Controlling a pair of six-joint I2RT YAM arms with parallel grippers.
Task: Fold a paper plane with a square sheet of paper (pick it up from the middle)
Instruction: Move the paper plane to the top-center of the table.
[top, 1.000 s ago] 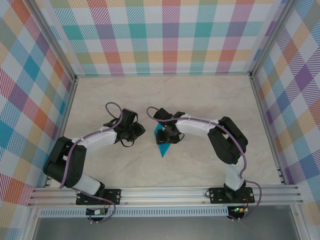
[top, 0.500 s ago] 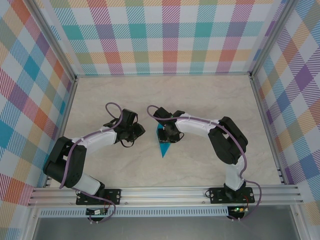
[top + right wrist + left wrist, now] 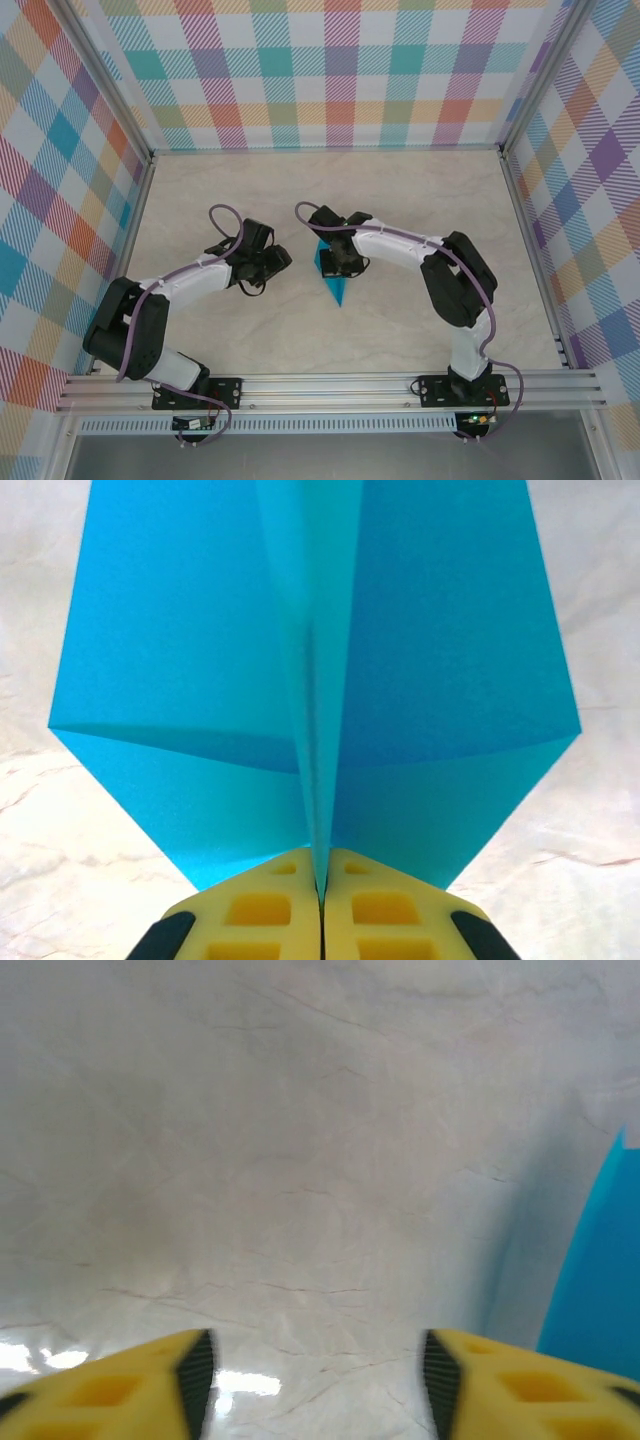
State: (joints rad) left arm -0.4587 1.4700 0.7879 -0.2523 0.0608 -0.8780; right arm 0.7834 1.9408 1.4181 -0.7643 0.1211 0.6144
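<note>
the paper plane [image 3: 200,680] is pinched tight by its middle fold in the right fingers [image 3: 352,908], mid tabletop [image 3: 420,200]. the left fingers [image 3: 500,1385] are spread wide w/ nothing held, just left of it.

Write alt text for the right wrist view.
The right gripper is shut on the centre fold of a teal-blue paper plane, its two wings fanning out to either side. A pale marbled table lies beneath.
</note>
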